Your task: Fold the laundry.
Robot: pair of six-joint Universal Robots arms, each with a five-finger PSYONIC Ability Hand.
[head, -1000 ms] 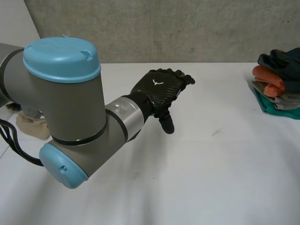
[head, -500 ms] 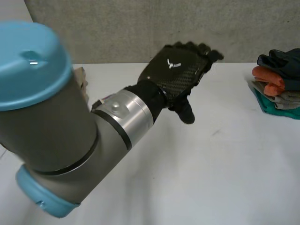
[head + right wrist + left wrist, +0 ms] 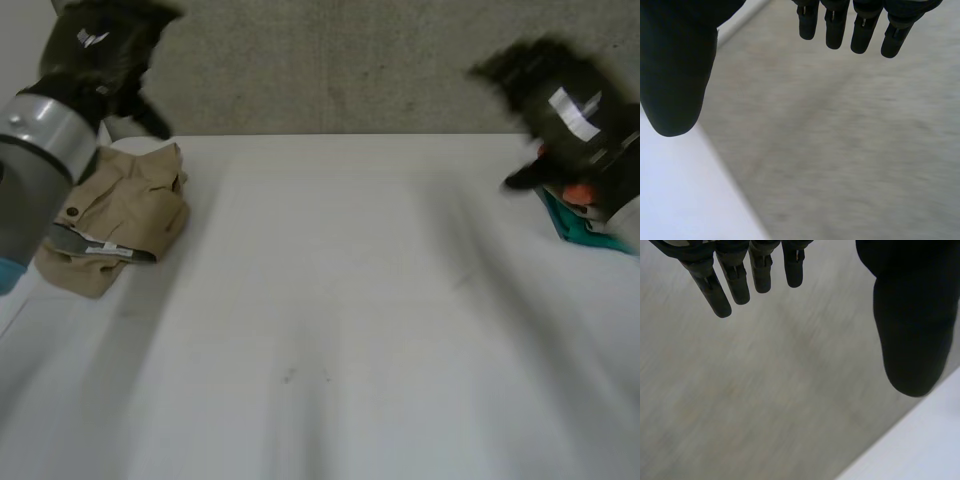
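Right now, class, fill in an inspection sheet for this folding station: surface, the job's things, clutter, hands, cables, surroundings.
Surface: white table, bare across its middle.
Job's things: beige garment, crumpled, at the table's left edge; pile of clothes at the right edge, teal and orange pieces showing, partly behind the right hand.
Clutter: nothing seen.
Hands: left hand up above the table's far left corner, fingers straight, holding nothing; right hand up in front of the pile, fingers straight, holding nothing.
Cables: nothing seen.
Surroundings: grey wall right behind the table.
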